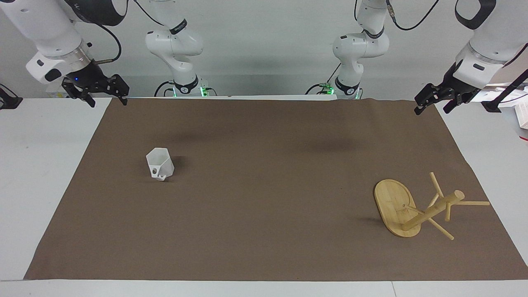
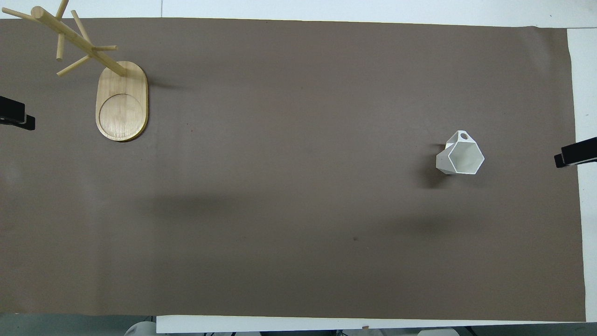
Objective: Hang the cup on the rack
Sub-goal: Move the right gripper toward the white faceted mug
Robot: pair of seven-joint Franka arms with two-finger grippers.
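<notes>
The white faceted cup (image 1: 160,163) stands upright on the brown cloth toward the right arm's end, its handle on the side away from the robots; it also shows in the overhead view (image 2: 460,154). The bamboo rack (image 1: 396,208) stands upright toward the left arm's end, farther from the robots than the cup, with its post and pegs at the farther end of its oval base (image 2: 122,100). My right gripper (image 1: 106,100) is open, raised by the middle of the cloth's right edge, well apart from the cup. My left gripper (image 1: 433,109) is open, raised by the middle of the cloth's left edge. Both arms wait.
A brown cloth (image 1: 264,206) covers most of the white table (image 1: 37,185). A white box (image 1: 522,119) sits at the table's edge by the left arm. Only the grippers' tips show in the overhead view: left (image 2: 16,116), right (image 2: 576,154).
</notes>
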